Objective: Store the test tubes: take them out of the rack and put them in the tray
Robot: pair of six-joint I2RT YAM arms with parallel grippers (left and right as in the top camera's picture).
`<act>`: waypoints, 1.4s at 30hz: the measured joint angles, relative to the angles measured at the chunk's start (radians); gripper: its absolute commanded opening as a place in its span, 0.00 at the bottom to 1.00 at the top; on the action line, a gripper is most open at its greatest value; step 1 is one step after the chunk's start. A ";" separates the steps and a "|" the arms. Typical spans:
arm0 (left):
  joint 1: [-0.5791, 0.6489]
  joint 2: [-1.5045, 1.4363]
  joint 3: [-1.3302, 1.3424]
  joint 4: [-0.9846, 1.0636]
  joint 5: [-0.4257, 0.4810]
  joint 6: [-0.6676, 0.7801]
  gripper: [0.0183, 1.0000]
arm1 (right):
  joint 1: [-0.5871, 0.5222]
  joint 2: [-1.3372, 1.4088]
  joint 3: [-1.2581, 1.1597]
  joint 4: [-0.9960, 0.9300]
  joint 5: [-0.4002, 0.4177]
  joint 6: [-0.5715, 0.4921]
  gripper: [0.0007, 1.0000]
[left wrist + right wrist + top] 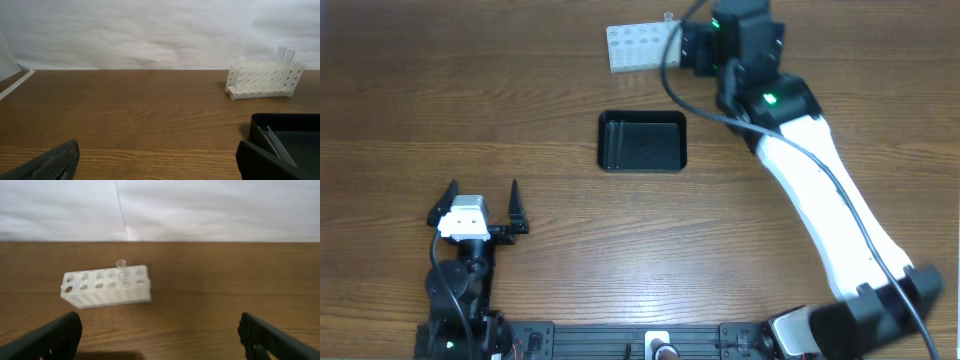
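The white rack (635, 45) stands at the far side of the table, and clear test tubes (668, 17) stick up from its right end. In the left wrist view the rack (263, 80) shows two tubes (286, 54). In the right wrist view the rack (106, 286) shows one tube (121, 264) at its back row. The black tray (642, 117) sits nearer, at mid-table, and clear tubes (272, 140) lie along its left wall. My right gripper (688, 45) hangs open just right of the rack, lifted. My left gripper (480, 200) rests open near its base, far from both.
A wooden table (520, 100) spreads bare around the rack and tray. A white wall (200, 210) rises behind the table's far edge. The right arm's white link (820, 200) stretches diagonally over the table's right side.
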 measured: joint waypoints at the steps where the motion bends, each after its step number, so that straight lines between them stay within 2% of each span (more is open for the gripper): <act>1: 0.000 0.000 0.000 0.000 0.000 0.000 1.00 | 0.003 0.042 0.037 -0.003 0.003 -0.001 0.91; 2: 0.000 0.000 0.000 0.000 0.000 0.000 1.00 | 0.006 0.090 0.080 -0.003 0.006 -0.003 0.88; 6: 0.000 0.000 0.000 0.000 0.000 0.000 1.00 | 0.007 0.239 0.219 0.002 0.019 -0.011 0.96; 13: 0.000 0.000 0.000 0.000 0.000 0.000 1.00 | 0.007 0.469 0.404 0.005 0.033 -0.030 0.93; 23: 0.000 0.000 0.000 0.000 0.000 0.000 1.00 | 0.007 0.610 0.435 0.056 0.034 -0.041 0.91; 28: 0.000 0.000 0.000 0.000 0.000 0.000 1.00 | 0.007 0.640 0.435 0.087 0.034 -0.050 0.86; 33: 0.000 0.000 0.000 0.000 0.000 0.000 1.00 | 0.007 0.651 0.435 0.083 0.034 -0.051 0.84; 42: 0.000 0.000 0.000 0.000 0.000 0.000 1.00 | 0.010 0.660 0.442 0.079 0.027 0.009 0.79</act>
